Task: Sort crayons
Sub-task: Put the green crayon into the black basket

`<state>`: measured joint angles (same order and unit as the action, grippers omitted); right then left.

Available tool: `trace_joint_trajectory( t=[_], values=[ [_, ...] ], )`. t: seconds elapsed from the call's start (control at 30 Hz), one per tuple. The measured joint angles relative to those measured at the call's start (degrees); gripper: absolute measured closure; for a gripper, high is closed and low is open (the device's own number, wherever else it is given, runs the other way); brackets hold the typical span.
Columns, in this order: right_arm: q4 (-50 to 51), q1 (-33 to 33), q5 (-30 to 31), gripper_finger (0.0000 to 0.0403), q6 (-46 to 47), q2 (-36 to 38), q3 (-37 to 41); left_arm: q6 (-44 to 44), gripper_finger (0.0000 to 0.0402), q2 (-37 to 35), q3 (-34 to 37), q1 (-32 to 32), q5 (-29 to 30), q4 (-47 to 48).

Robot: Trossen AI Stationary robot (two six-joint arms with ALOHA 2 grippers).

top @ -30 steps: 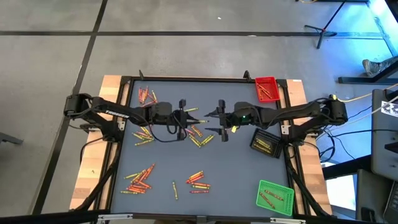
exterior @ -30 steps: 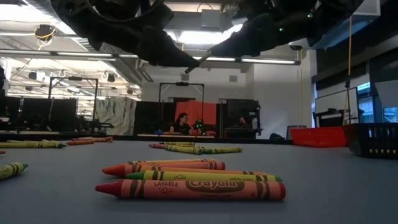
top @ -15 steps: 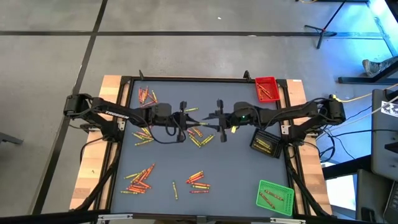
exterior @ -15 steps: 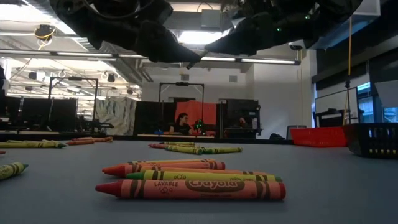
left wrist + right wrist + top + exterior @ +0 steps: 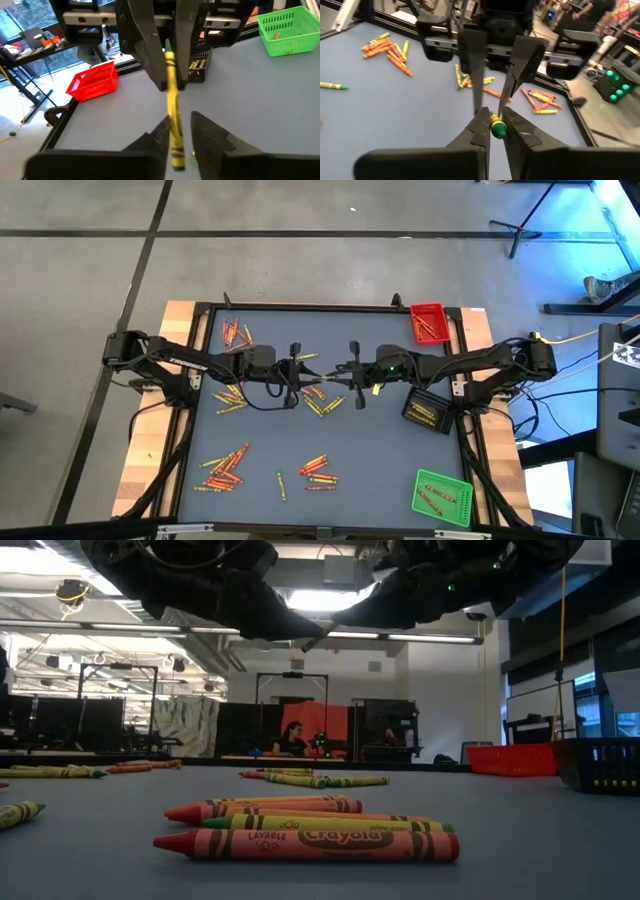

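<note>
Under the mid-air yellow crayon [image 5: 172, 115] — loose crayons [image 5: 318, 402]; black tray [image 5: 425, 412] aside

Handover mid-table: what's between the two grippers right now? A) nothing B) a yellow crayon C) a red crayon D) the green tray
B: the left wrist view shows a yellow crayon running from the left gripper into the right gripper, whose fingers pinch its far end; the right wrist view shows the same crayon end-on between the right gripper's fingertips.
</note>
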<state>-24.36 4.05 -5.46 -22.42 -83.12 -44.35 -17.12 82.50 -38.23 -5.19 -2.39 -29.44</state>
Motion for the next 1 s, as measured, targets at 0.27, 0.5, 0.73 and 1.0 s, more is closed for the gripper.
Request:
trace_joint_trajectory(
  t=[0.27, 0.5, 0.73, 1.0],
  values=[
    [29.3, 0.0, 4.2, 0.0381, 7.5, 6.0, -8.0, 0.0, 0.0277, 0.0, 0.0, 0.0, 2.7, 1.7],
    [62.6, 0.0, 4.6, 0.0371, 20.5, 9.6, -16.4, 0.1, 0.0276, 0.0, 0.0, 0.0, 3.1, 3.4],
    [86.1, 0.0, 4.4, 0.038, 35.2, 12.2, -19.2, 0.2, 0.0276, 0.0, 0.0, 0.0, 3.1, 3.9],
    [99.7, 0.0, 2.4, 0.0376, 48.4, 13.3, -14.2, 0.2, 0.0276, 0.0, 0.0, 0.0, 3.2, 4.2]
  ],
)
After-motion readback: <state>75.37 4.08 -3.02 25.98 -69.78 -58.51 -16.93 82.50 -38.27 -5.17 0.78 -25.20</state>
